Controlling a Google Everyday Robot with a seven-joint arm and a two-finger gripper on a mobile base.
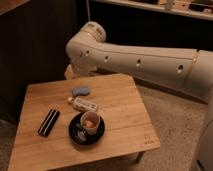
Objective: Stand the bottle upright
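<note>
The bottle (84, 104) lies on its side near the centre of the table (125, 145), cap toward the left, so I judge the task not yet begun. At the left, the black case (49, 122) lies flat, well apart. The blue-grey lump (80, 91) sits just behind the bottle and the dark plate (75, 137) carrying a cup (91, 122) just in front, which I judge limits approach room. The gripper (71, 73) hangs beyond the far table edge; I cannot tell its state. The arm (145, 60) spans in from the right.
</note>
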